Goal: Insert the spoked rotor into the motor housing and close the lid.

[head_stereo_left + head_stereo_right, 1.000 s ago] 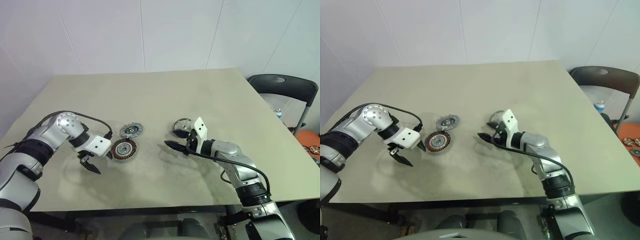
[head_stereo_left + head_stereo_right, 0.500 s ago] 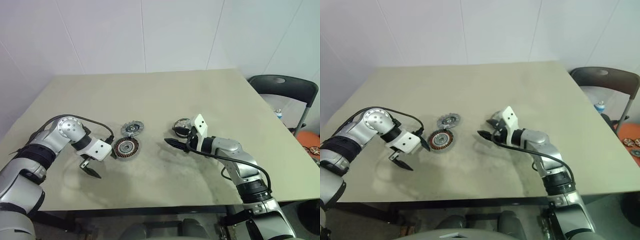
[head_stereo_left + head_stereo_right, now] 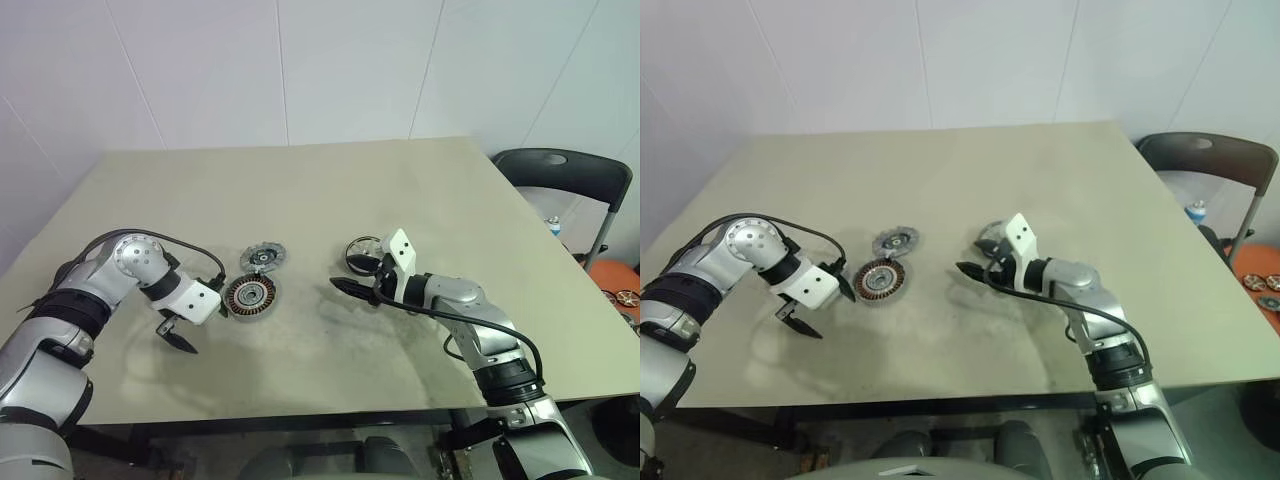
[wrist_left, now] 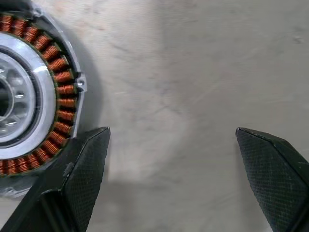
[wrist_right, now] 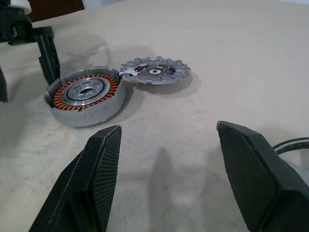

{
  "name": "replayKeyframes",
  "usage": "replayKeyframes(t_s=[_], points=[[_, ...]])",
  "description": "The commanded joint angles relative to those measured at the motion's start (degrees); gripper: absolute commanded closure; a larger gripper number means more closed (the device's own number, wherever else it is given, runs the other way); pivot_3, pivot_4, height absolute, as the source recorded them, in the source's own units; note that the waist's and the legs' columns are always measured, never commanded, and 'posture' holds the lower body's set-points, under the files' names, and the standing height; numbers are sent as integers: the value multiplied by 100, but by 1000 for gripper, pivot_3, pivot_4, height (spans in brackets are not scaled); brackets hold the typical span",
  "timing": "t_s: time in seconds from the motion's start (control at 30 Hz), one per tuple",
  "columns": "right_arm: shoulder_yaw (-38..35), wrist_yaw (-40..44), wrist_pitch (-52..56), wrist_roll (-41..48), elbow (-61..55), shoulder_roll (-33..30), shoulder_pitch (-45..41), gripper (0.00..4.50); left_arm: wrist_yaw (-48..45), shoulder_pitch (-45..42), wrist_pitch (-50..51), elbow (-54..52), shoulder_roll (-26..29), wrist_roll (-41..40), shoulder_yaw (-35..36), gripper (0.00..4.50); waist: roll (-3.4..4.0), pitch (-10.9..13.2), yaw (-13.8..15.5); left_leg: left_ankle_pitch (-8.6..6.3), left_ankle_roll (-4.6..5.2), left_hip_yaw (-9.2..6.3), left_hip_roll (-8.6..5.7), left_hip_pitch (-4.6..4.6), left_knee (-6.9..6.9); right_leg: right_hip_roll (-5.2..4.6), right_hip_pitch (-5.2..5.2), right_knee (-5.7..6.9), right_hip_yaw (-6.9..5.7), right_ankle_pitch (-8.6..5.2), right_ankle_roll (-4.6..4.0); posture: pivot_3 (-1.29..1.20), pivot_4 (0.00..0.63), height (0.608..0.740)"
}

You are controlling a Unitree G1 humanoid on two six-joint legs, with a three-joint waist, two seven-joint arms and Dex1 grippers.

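A beige worktop carries three motor parts. Near its middle lies the motor housing, flat, its copper windings facing up and its centre empty, seemingly ready to receive the rotor. The lid rests just behind it, touching or hinged at the rim, lying open so the housing is uncovered. The left gripper points steeply down beside the housing, fingers spread wide and holding nothing, one finger close to the housing's rim, probably placed to steady it. Well apart to the right, the spoked rotor lies on the worktop just behind the right gripper, whose fingers are parted and empty, aimed roughly level toward the housing. White panelled walls stand behind; a dark chair sits at the right.
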Motion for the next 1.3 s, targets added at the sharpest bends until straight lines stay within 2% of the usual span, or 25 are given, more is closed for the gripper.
replayKeyframes(t_s=[0.03, 0.53, 0.67, 0.77, 0.93, 1.03, 1.13, 1.2, 1.3], points=[[-94, 37, -55, 46, -81, -18, -159, 1182, 16, -91, -18, 43, -49, 87, 279, 58, 0, 0, 5, 0, 0, 0, 0, 0, 0, 0, 0, 0, 0, 0, 0, 0, 0, 740], [-85, 69, -61, 13, -34, -48, -211, 1182, 429, -187, -464, 486, -273, 548, 537, 58, -3, -3, 15, 0, 1, 0, -1, 9, 6, -1, 7, 12, 0, 2, -1, 0, 0, 740], [-86, 60, -56, 2, -24, -49, -217, 1182, 443, -213, -531, 542, -303, 597, 575, 896, -4, -3, 17, 1, 0, 0, -1, 15, 10, -1, 8, 26, 0, 2, 0, 0, 0, 740], [-91, 68, -46, 14, -39, -53, -212, 1182, 600, -261, -490, 611, -354, 691, 600, 1893, -5, -4, 26, 2, -3, -1, -2, 17, 14, 0, 7, 37, 0, 2, 0, 0, 0, 740], [-97, 61, -46, 11, -36, -55, -214, 1182, 481, -284, -580, 654, -368, 695, 569, 1893, -8, -6, 15, 3, -4, -1, -2, 17, 21, -1, 7, 48, 0, 1, 0, 0, 0, 740], [-97, 58, -45, 10, -40, -53, -217, 1182, 290, -245, -585, 598, -327, 637, 549, 2448, -9, -6, -2, 2, -3, 0, -2, 17, 19, -1, 4, 48, 1, 1, 0, 0, 0, 740], [-99, 53, -47, 8, -35, -51, -217, 1182, 448, -253, -422, 600, -366, 709, 599, 3418, -10, -7, -15, 2, -3, 0, -1, 16, 13, -1, -3, 48, 1, 1, 0, 0, 0, 740], [-99, 49, -51, 6, -37, -53, -210, 1182, 324, -244, -416, 581, -350, 675, 573, 3418, -10, -7, -12, 2, -3, 0, -1, 15, 10, -1, -5, 48, 2, 1, 0, 0, 0, 740], [-91, 43, -50, 6, -37, -42, -208, 1182, 251, -238, -511, 608, -313, 690, 545, 3933, -11, -7, -9, 2, -2, 0, -1, 14, 11, -1, -4, 47, 2, 1, 0, 0, 0, 740]])
